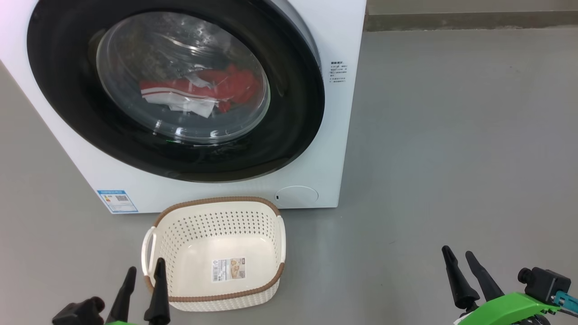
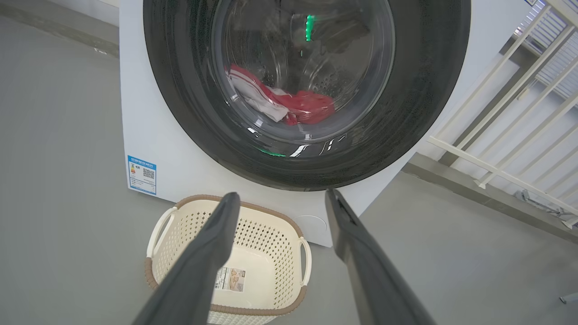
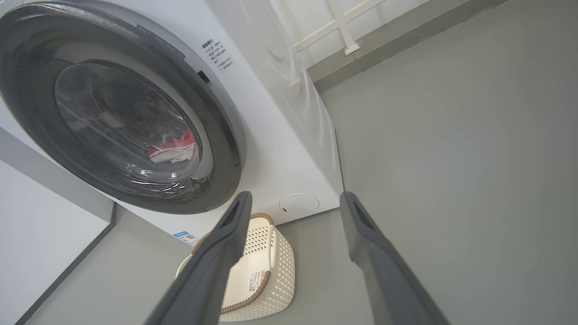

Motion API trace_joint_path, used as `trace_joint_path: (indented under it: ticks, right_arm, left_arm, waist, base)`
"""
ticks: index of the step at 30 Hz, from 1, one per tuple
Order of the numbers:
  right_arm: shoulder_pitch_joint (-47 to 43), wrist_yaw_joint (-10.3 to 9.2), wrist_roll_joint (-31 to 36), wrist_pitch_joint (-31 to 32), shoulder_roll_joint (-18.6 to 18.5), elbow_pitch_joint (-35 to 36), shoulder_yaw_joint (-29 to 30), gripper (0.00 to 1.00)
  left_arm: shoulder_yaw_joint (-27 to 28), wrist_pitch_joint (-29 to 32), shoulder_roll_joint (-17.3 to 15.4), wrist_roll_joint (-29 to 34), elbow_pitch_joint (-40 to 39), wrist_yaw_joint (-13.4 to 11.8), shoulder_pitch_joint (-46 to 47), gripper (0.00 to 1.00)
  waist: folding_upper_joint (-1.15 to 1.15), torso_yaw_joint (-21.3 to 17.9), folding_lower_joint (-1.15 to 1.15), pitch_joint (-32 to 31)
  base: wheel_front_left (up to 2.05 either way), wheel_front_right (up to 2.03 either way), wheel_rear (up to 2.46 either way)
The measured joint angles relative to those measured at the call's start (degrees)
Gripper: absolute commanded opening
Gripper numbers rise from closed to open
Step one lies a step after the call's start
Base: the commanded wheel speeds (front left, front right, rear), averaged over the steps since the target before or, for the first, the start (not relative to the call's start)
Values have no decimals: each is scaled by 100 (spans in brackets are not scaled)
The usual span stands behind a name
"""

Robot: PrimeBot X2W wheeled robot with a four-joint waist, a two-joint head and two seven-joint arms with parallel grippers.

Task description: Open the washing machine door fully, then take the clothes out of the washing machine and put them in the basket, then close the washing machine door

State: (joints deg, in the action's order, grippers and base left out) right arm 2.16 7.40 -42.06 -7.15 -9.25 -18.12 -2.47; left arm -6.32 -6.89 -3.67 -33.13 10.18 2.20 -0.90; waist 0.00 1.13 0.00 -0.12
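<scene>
The door (image 1: 67, 90) of the washer (image 1: 343, 113) is shut, with the red clothes (image 1: 226, 88) lying behind its glass. The basket (image 1: 216, 200) sits empty on the floor (image 1: 451, 135) just in front. The left gripper (image 1: 145, 266) hangs near the basket and the right gripper (image 1: 458, 252) well apart from it, both spread wide and gripping nothing.

the washing machine door (image 1: 58, 90) sits closed against the white washing machine (image 1: 347, 135), and through its glass the red and white clothes (image 1: 235, 85) lie low in the drum. on the grey floor (image 1: 451, 135) just in front stands the basket (image 1: 216, 201), a label on its bottom. left gripper (image 1: 145, 265) by the basket's near left corner, right gripper (image 1: 457, 251) well off to the right, both with jaws parted.
</scene>
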Motion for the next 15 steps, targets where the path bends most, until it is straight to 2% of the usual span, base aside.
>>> trace_joint_path:
  ticks: [15]
  right_arm:
    - [-5,0,887,-241,-170,49,-82,100]
  left_arm:
    - [-180,-250,-30,1009,-120,-71,-26,100]
  waist:
    - [0,34,0,10]
  base:
    - [0,0,0]
